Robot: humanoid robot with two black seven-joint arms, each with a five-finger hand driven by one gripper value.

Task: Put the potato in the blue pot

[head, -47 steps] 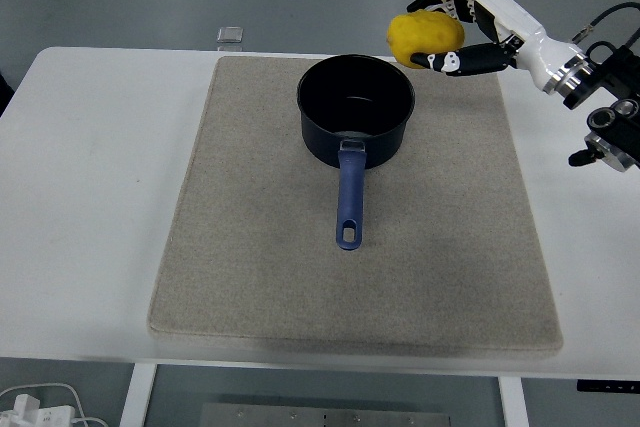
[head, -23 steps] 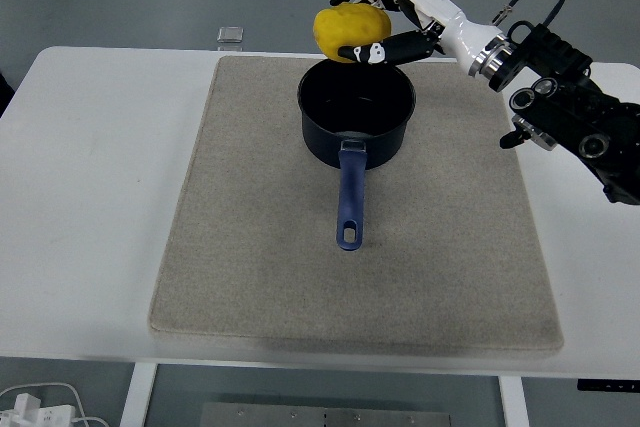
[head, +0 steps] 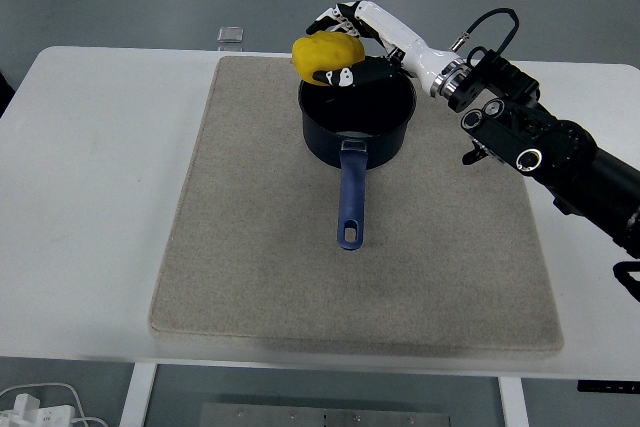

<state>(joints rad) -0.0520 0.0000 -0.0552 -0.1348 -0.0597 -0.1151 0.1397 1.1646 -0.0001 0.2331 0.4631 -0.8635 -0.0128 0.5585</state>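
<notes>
A yellow potato [head: 324, 55] is held in my right hand [head: 342, 47], whose fingers curl around it from behind and below. The hand holds it in the air over the far left rim of the dark blue pot [head: 357, 122]. The pot stands upright on the beige mat [head: 250, 247], its blue handle [head: 349, 199] pointing toward the table's near edge. The inside of the pot looks dark and holds nothing that I can see. My right arm [head: 540, 142] reaches in from the right edge across the mat's far right corner. My left arm is out of view.
The mat covers the middle of the white table [head: 90, 197]. A small grey square object [head: 231, 35] lies at the table's far edge, left of the pot. White cables [head: 40, 405] lie on the floor at the bottom left.
My right hand has carried the potato leftward and slightly down, from right of the pot to above its far left rim. The arm has stretched further over the table.
</notes>
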